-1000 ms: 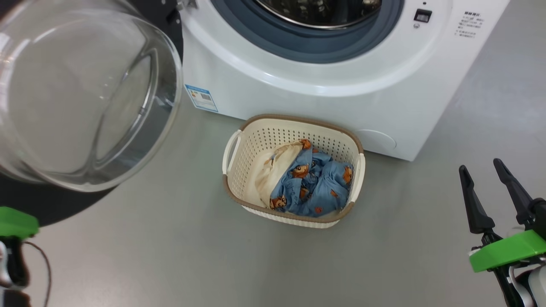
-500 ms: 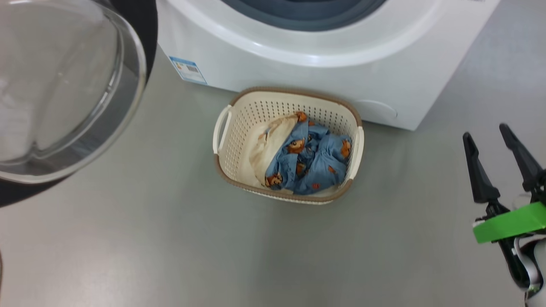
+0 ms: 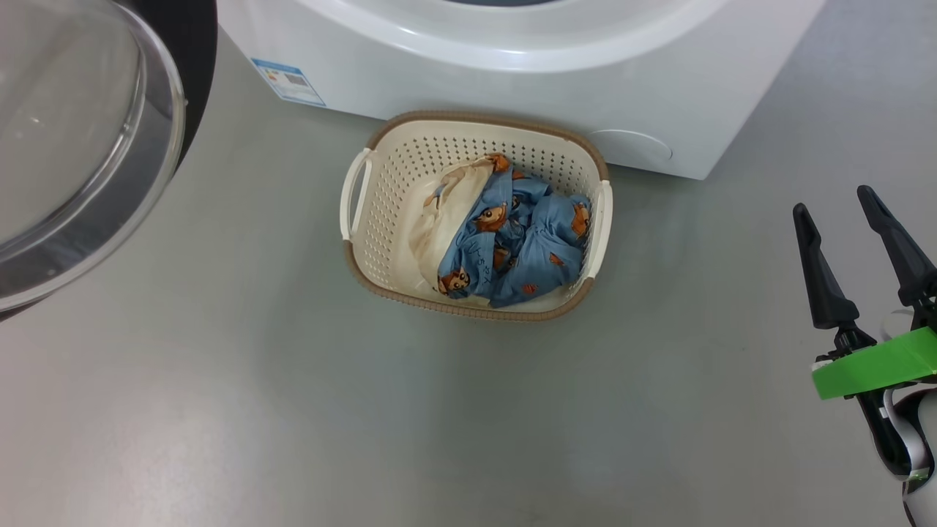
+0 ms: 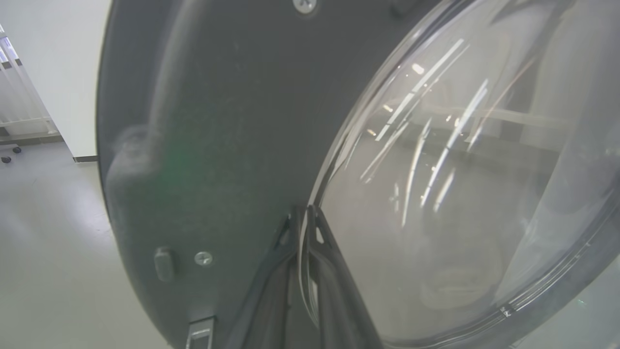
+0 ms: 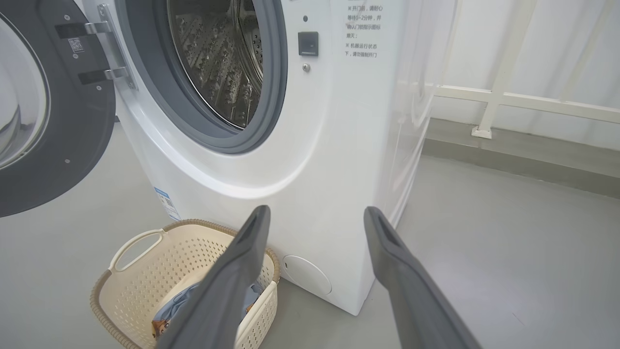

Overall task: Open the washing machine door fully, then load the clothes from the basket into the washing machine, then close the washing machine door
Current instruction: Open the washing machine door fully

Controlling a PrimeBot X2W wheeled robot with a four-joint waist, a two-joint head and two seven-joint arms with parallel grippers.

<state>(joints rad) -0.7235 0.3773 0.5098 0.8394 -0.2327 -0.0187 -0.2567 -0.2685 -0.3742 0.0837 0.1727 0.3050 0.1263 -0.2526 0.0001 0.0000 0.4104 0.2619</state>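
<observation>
The washing machine (image 3: 512,95) stands at the top of the head view, its steel drum (image 5: 218,58) open to the room. The washing machine door (image 3: 73,146) hangs swung out to the left. Against the machine's foot sits the basket (image 3: 388,190), holding the clothes (image 3: 512,241), blue bear-print fabric with a cream piece. My right gripper (image 3: 832,200) hovers open and empty over the floor, right of the basket. In the left wrist view my left gripper (image 4: 304,211) is shut, tips close to the door's (image 4: 218,121) inner face at the glass edge; whether they touch, I cannot tell.
Grey floor (image 3: 293,402) spreads out in front of and beside the basket. A white railing (image 5: 508,99) and wall run behind the machine's right side. A blue-white label (image 3: 287,80) marks the machine's lower front.
The head camera has tilted down, so machine, basket and door slid up the picture. The green part of my left arm has left the lower left corner. Right gripper stays open.
</observation>
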